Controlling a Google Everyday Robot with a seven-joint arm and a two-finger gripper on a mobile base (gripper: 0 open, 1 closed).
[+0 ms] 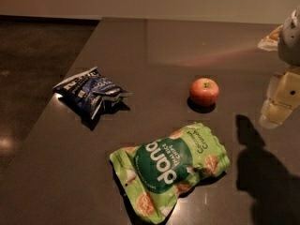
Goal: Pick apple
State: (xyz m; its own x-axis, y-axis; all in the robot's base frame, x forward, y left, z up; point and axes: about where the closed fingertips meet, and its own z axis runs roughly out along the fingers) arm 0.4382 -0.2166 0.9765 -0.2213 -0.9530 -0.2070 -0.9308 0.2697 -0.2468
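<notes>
while gripper [277, 108] hovers right of apple [204, 91], green bag [169, 171] lies near.

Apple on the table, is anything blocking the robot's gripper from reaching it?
Nothing visible. The gripper hangs at the view's right edge, with only bare table between it and the apple. The green snack bag lies nearer the camera, the blue bag on the apple's far side from the gripper.
</notes>
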